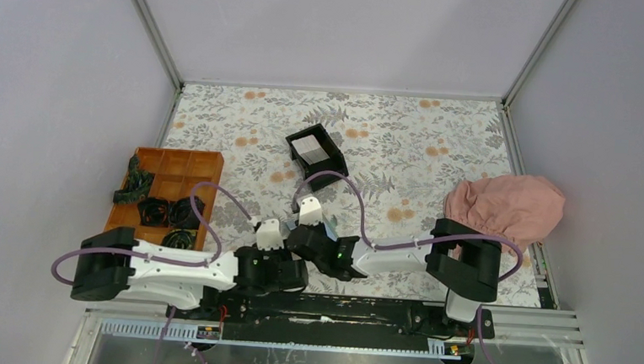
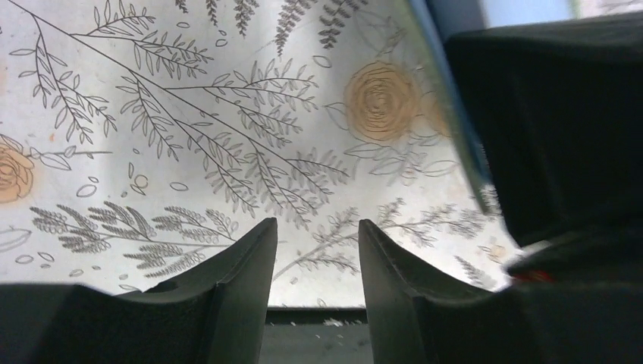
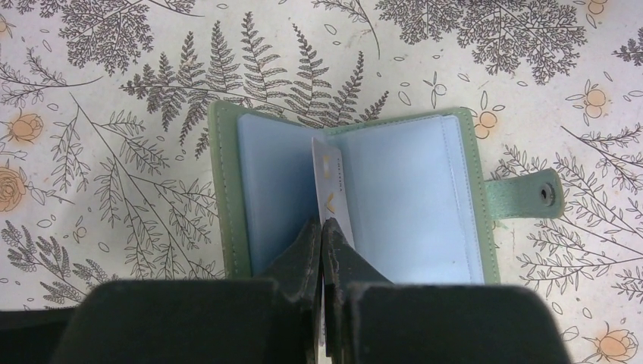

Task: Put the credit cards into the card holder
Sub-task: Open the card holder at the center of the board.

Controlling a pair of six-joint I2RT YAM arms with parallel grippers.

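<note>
While your right gripper pinches a card upright over the open holder, the left gripper agape and empty, tilting toward 9 o'clock could jam it.

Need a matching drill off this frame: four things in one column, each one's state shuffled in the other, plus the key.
Things
1. card
2. holder
3. left gripper
4. box

States
A. open, nothing between the fingers
B. lying open on the table, blue inside up
C. pinched in the right gripper
D. black, something pale inside

Pairs: 1-C, 2-B, 3-A, 4-D
</note>
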